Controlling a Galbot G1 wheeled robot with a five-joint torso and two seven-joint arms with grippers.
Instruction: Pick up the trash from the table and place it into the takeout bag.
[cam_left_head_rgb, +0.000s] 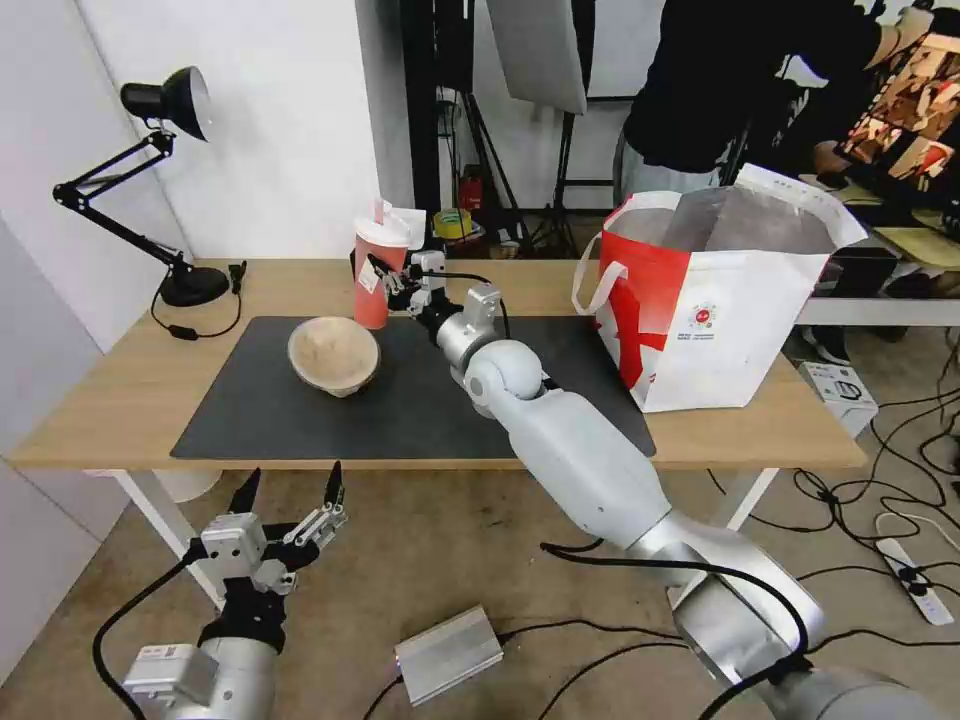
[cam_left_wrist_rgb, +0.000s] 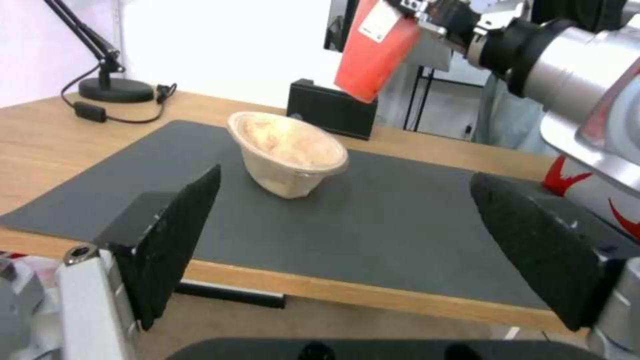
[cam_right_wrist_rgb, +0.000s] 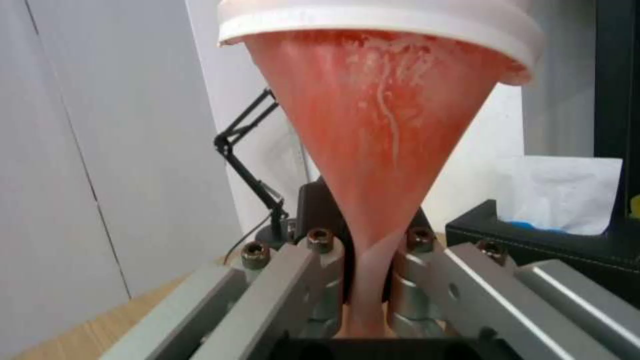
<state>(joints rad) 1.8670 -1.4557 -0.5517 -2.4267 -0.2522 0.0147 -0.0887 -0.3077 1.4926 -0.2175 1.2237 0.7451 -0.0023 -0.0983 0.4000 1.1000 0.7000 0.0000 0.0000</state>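
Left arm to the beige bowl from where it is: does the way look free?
Probably yes. The left gripper hangs open in front of the table's near edge, facing the bowl; nothing sits on the mat between them. It is already higher than the edge. The right gripper holds the cup farther back.

This is looking like a lab or studio set up for recording, with the light-wood table (cam_left_head_rgb: 120, 400) serving as a staged work surface rather than a lived-in one. Behind the table, black light stands and tripods (cam_left_head_rgb: 480, 130) are crowding against a bare white wall. On the concrete floor below and to the right of the table, loose cables (cam_left_head_rgb: 880, 470), a power strip (cam_left_head_rgb: 915, 580) and a metal power box (cam_left_head_rgb: 447, 655) are lying about.
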